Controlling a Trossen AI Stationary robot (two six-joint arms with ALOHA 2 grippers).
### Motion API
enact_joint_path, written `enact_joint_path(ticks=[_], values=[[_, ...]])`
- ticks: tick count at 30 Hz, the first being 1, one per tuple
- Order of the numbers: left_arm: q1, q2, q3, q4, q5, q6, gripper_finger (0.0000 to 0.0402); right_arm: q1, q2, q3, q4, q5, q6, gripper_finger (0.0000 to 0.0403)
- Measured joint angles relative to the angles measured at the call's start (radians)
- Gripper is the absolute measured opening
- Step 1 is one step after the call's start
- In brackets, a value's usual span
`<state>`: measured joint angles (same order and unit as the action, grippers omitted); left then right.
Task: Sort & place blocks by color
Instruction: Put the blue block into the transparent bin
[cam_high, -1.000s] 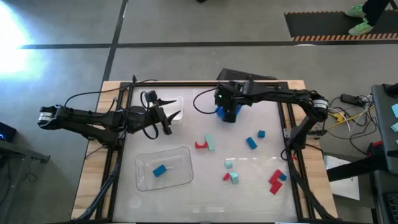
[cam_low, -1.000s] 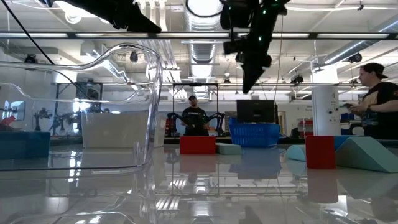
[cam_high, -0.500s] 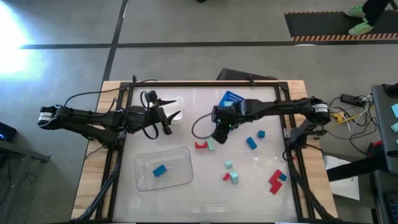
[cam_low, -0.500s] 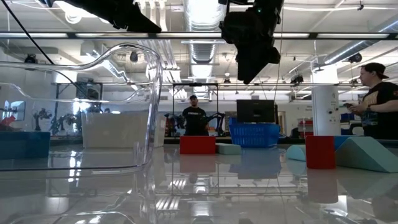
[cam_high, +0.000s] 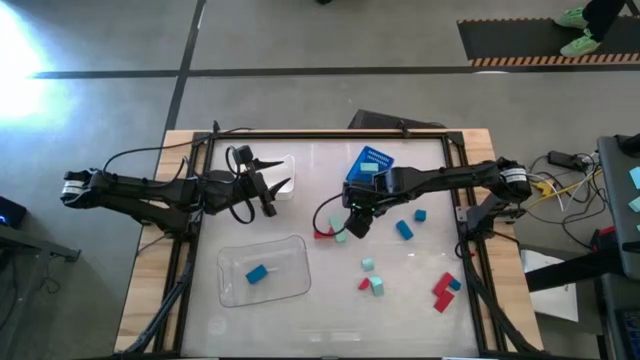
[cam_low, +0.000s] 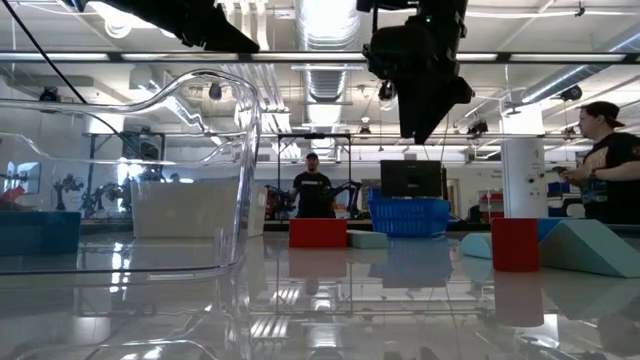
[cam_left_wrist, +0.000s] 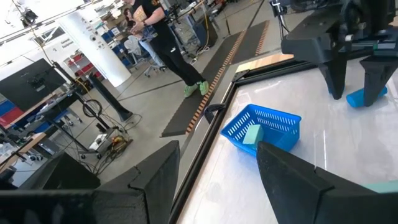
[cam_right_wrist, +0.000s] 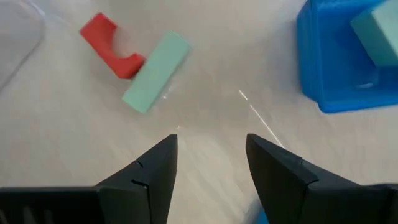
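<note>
Where right gripper hovers open, red block half-hidden.

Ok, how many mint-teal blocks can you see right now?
4 mint-teal blocks: one in the blue bin, one touching the red arch block, two near a small red block. Others may be hidden.

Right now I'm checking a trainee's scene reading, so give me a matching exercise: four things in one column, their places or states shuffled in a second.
Things:
1. blue basket
2. clear tray
3. right gripper
4. red arch block

Places or states:
A. touching a long mint block
B. holds one blue block
C. open, above the table
D. holds a mint block

Pairs: 1-D, 2-B, 3-C, 4-A
</note>
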<state>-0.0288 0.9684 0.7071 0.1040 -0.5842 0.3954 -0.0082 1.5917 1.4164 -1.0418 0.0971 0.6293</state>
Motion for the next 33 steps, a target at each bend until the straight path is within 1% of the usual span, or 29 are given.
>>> enact_joint_path(ticks=[4,11,16,20,26,29,33], values=[[0.0,0.0,0.0,0.0,0.0,0.0,0.0199,0.0,0.0,-0.044,-0.002,-0.001,0.034,0.0185],[0.0,0.0,0.0,0.0,0.0,0.0,0.0199,0.0,0.0,-0.122,-0.007,-0.054,0.115,0.0187],[0.0,0.0,0.0,0.0,0.0,0.0,0.0199,0.0,0.0,-0.17,-0.067,-0.054,0.183,0.0187],[0.0,0.0,0.0,0.0,0.0,0.0,0.0199,0.0,0.0,-0.234,-0.098,-0.059,0.238,0.0187],[0.0,0.0,0.0,0.0,0.0,0.0,0.0199,0.0,0.0,-0.355,-0.099,-0.157,0.296,0.0187],[0.0,0.0,0.0,0.0,0.0,0.0,0.0199,0.0,0.0,-0.401,-0.096,-0.179,0.304,0.0187],[0.0,0.0,0.0,0.0,0.0,0.0,0.0199,0.0,0.0,-0.436,-0.086,-0.183,0.307,0.0187]])
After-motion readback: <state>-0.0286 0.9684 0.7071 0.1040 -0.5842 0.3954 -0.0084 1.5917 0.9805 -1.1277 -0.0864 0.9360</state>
